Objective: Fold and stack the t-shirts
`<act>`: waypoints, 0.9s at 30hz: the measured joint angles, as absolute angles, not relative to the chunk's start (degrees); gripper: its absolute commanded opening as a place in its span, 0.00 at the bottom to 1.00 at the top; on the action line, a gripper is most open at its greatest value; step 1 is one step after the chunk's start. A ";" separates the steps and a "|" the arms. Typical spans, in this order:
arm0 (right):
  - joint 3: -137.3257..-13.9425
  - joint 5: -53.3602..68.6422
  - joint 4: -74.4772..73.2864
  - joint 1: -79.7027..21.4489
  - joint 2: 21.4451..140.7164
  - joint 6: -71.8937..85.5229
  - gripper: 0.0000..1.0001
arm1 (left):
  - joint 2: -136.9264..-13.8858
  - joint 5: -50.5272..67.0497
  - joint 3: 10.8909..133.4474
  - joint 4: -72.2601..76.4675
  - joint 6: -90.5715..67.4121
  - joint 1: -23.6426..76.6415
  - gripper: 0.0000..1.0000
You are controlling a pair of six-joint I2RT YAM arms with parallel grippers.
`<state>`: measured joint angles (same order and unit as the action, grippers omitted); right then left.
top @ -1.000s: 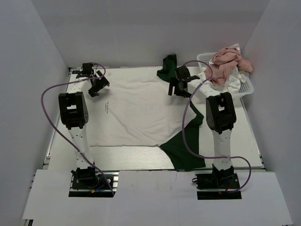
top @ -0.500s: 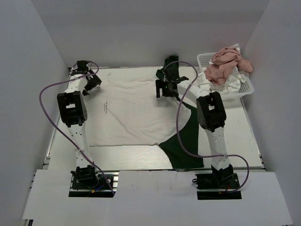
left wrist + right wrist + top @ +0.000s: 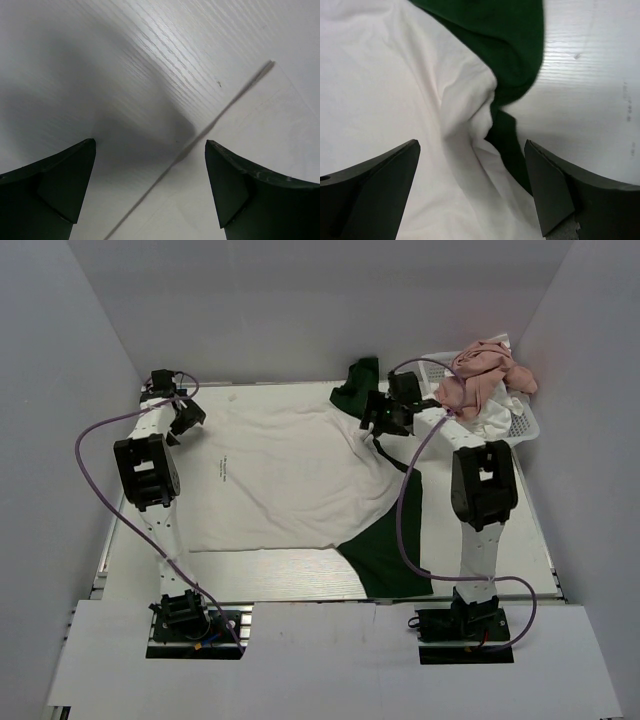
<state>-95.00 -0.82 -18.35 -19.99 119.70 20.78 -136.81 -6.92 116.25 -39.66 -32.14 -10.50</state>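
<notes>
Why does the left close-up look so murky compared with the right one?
Left wrist view: a soft grey shadow, probably the left tool's, darkens the white wood-grain table. Right wrist view: even light; the white t-shirt with dark green sleeve looks crisp, the right tool's edges soft.

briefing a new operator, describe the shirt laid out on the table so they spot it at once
Start at the white table. The shirt lies spread flat across its middle, left of the white basket at the far right corner. Unlike the bunched pink shirt in that basket, it is white with dark green sleeves and small dark lettering.
</notes>
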 measured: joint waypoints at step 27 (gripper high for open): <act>-55.33 -0.89 -6.17 -7.46 98.65 35.40 0.90 | -134.80 6.28 111.90 -33.91 -31.09 -4.64 1.00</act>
<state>-55.33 -0.89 -6.17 -7.46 98.65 35.40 -134.80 6.28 111.90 -33.91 -31.09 -4.64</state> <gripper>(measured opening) 0.902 0.997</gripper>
